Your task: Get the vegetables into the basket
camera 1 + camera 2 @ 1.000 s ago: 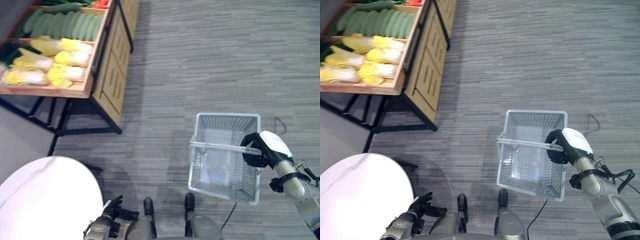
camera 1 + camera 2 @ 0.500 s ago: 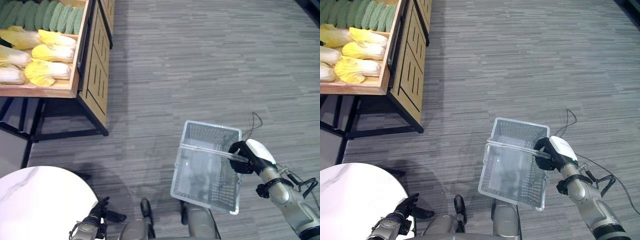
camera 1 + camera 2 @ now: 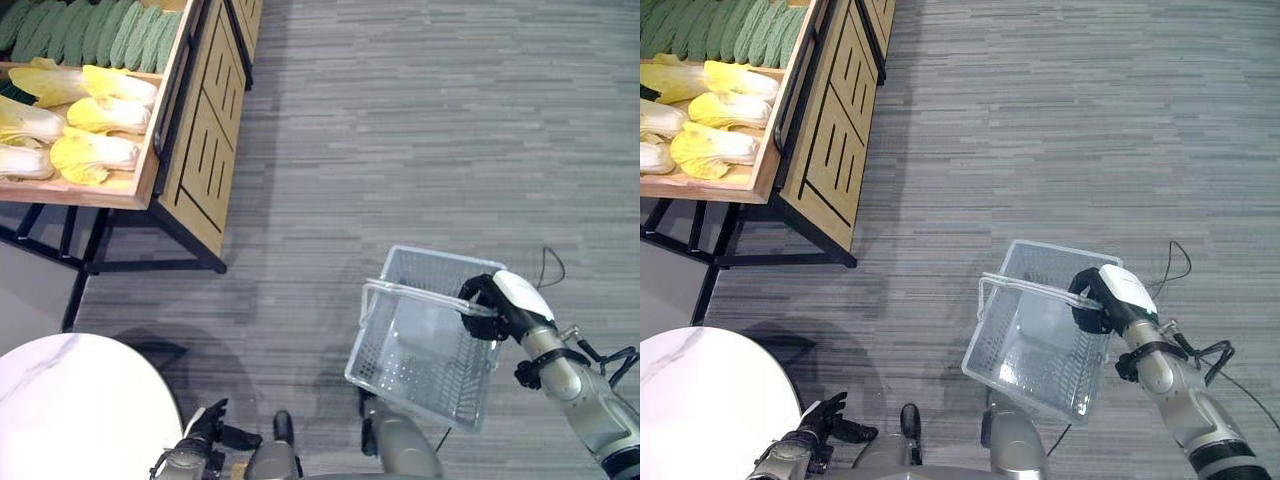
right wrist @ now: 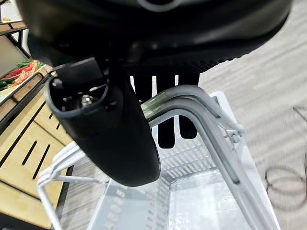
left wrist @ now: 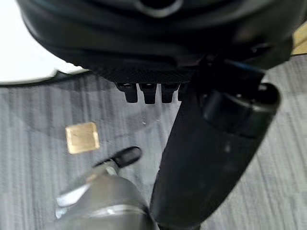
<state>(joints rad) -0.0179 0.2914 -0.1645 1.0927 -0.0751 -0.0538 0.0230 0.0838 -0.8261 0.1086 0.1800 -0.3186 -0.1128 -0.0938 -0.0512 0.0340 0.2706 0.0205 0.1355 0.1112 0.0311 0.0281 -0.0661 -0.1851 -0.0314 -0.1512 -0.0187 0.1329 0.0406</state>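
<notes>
An empty pale mesh basket (image 3: pixel 440 262) hangs tilted above the grey floor at the lower right. My right hand (image 3: pixel 497 300) is shut on its handle (image 4: pixel 192 103), the fingers curled round the bar. Yellow cabbages (image 3: pixel 92 125) and long green vegetables (image 3: pixel 95 30) lie in a wooden display stand (image 3: pixel 205 150) at the upper left, far from the basket. My left hand (image 3: pixel 200 445) hangs low at the bottom, beside the white table, fingers relaxed and holding nothing.
A round white table (image 3: pixel 70 410) fills the lower left corner. The stand rests on black metal legs (image 3: pixel 150 262). Grey striped carpet (image 3: pixel 420 120) lies between stand and basket. A small tan square (image 5: pixel 81 137) lies on the floor.
The camera has shifted, so the stand and the table sit differently in view. The basket stays in my right hand and tilts a little differently.
</notes>
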